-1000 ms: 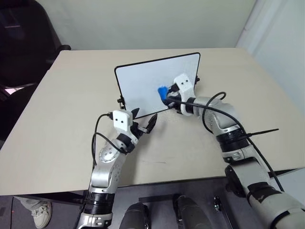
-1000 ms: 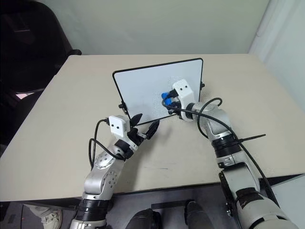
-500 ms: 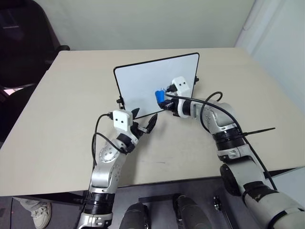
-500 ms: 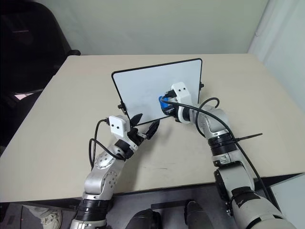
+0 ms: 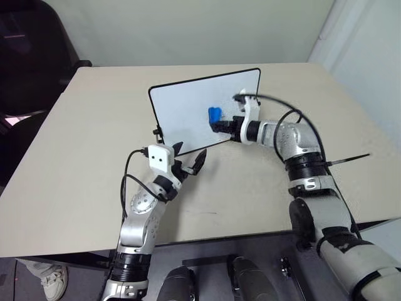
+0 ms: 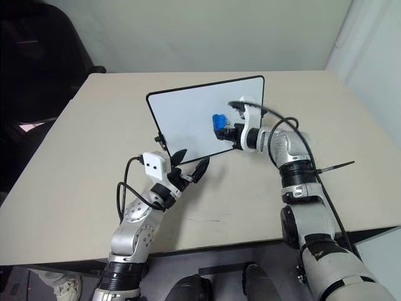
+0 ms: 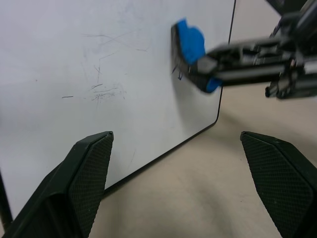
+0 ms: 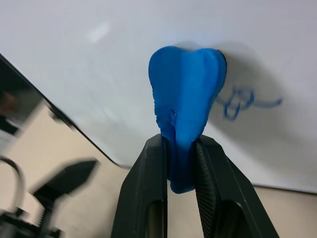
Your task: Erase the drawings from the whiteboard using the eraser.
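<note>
The whiteboard [image 5: 182, 113] stands upright on the table, tilted back a little. My right gripper [image 5: 219, 123] is shut on the blue eraser [image 5: 214, 115] and presses its end against the board's right half. In the right wrist view the eraser [image 8: 185, 94] is squeezed between the two black fingers [image 8: 151, 188], and the drawings [image 8: 240, 103], a small blue scribble, lie right beside it on the board. My left gripper [image 5: 189, 155] is open and empty, just in front of the board's lower edge.
The beige table [image 5: 94, 157] has free room all around the board. A black chair [image 5: 31, 50] stands past its left edge. Faint old marks [image 7: 104, 91] remain on the board's surface.
My right wrist has rolled and the eraser has shifted slightly up and right on the board. The left arm and the board have kept still.
</note>
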Robot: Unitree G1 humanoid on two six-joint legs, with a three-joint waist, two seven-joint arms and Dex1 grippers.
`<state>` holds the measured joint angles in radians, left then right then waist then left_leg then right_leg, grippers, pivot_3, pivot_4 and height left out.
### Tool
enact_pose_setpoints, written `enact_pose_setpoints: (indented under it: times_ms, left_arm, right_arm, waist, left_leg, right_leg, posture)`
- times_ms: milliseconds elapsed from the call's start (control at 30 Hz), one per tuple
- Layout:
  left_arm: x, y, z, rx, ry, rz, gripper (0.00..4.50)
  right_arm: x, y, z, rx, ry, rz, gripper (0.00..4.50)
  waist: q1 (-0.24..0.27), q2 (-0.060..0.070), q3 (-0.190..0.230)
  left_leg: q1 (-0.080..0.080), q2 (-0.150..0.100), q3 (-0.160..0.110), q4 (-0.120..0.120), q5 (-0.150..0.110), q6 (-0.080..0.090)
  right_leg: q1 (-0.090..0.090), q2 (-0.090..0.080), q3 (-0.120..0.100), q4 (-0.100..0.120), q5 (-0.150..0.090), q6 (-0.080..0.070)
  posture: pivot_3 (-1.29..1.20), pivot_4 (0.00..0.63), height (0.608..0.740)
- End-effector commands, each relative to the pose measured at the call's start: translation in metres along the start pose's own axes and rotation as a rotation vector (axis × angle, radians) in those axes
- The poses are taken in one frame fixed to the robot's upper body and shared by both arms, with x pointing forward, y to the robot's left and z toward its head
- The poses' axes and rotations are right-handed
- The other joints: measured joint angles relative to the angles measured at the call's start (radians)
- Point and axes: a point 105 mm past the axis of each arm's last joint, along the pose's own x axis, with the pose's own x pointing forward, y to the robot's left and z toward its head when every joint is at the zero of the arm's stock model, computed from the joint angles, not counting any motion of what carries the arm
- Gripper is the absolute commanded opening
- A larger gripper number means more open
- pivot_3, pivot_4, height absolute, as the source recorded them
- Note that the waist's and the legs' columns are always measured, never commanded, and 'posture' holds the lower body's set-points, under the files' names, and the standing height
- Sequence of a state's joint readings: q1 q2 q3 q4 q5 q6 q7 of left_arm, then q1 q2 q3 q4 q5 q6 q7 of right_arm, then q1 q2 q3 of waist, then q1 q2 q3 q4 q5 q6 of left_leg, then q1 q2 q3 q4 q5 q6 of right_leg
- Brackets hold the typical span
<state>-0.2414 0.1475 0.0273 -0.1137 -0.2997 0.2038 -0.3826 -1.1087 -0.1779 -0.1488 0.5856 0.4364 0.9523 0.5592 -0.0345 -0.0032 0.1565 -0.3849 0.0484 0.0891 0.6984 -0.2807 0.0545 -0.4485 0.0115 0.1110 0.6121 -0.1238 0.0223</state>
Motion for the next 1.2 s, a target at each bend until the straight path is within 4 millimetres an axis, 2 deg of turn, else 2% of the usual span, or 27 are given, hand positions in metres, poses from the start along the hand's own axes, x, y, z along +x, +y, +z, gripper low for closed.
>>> enact_pose_setpoints:
  times_ms: [33, 233, 467, 533, 667, 933, 1200]
  left_arm:
    - [0.000, -0.002, 0.017, 0.032, -0.059, -0.009, 4.50]
    - [0.000, -0.002, 0.019, 0.040, -0.060, -0.016, 4.50]
    - [0.000, -0.001, 0.020, 0.046, -0.066, -0.010, 4.50]
    - [0.001, -0.001, 0.020, 0.047, -0.067, -0.010, 4.50]
    - [0.002, -0.001, 0.021, 0.048, -0.070, -0.010, 4.50]
    - [0.002, -0.002, 0.022, 0.039, -0.073, -0.012, 4.50]
    - [0.003, -0.002, 0.022, 0.040, -0.074, -0.016, 4.50]
  right_arm:
    - [-0.002, 0.011, 0.018, 0.001, -0.051, 0.036, 0.47]
    - [0.011, 0.010, -0.018, -0.004, 0.107, 0.003, 0.47]
    - [0.009, 0.004, -0.027, -0.018, 0.153, -0.033, 0.47]
    - [0.008, 0.001, -0.024, -0.016, 0.146, -0.043, 0.47]
    - [0.001, -0.010, -0.003, 0.023, 0.072, -0.082, 0.47]
    - [-0.008, -0.032, 0.005, 0.050, 0.032, -0.186, 0.47]
    - [-0.007, -0.019, 0.020, 0.027, -0.024, -0.129, 0.47]
  waist:
    - [0.000, 0.000, 0.000]
    - [-0.006, 0.000, 0.000]
    - [-0.005, 0.000, 0.000]
    - [-0.005, 0.000, 0.000]
    - [-0.004, 0.000, 0.000]
    - [-0.002, 0.000, 0.000]
    - [-0.004, 0.000, 0.000]
  left_leg:
    - [0.000, 0.000, 0.000, 0.000, 0.000, 0.000]
    - [0.000, 0.001, 0.000, 0.000, 0.000, 0.000]
    - [0.000, 0.001, 0.001, -0.001, 0.000, 0.000]
    - [0.000, 0.001, 0.001, 0.000, 0.000, 0.000]
    - [0.000, 0.001, 0.001, 0.000, 0.000, 0.000]
    - [0.000, 0.001, 0.001, 0.000, 0.000, 0.001]
    - [0.000, 0.001, 0.002, 0.000, 0.001, 0.001]
  right_leg:
    - [0.000, 0.000, 0.000, 0.000, 0.000, 0.000]
    - [-0.001, 0.000, 0.000, 0.001, 0.000, 0.000]
    - [-0.002, 0.000, -0.001, 0.000, 0.000, 0.000]
    - [-0.002, 0.000, -0.001, 0.000, 0.000, 0.000]
    - [-0.002, 0.000, -0.001, 0.000, 0.000, 0.000]
    - [-0.002, 0.000, 0.000, 0.001, 0.001, -0.001]
    - [-0.001, 0.000, 0.000, 0.002, 0.001, -0.002]
  posture:
    - [0.00, 0.150, 0.740]
    - [0.00, 0.150, 0.740]
    - [0.00, 0.150, 0.740]
    - [0.00, 0.150, 0.740]
    - [0.00, 0.150, 0.740]
    - [0.00, 0.150, 0.740]
    - [0.00, 0.150, 0.740]
